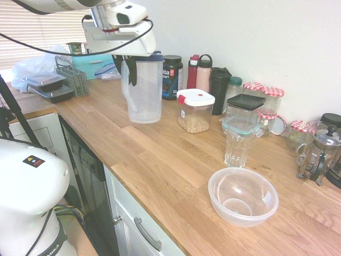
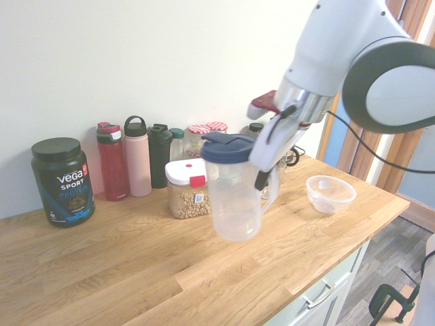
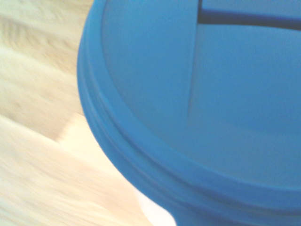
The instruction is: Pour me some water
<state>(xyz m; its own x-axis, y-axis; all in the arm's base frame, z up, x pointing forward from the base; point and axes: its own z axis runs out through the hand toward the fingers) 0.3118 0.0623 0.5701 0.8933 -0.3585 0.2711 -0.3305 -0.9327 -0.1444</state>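
Carrying pitcher (image 1: 143, 90) by handle, gripper (image 1: 129, 70) clenched on it, lifted clear of counter (image 1: 160, 160). Glass (image 1: 237, 143) well apart ahead; pouring not begun.

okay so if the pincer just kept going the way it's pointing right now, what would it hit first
The pincer points steeply down, shut on the handle of the lifted pitcher. Straight on, the first thing below looks like the bare wooden countertop, though depth is hard to judge.
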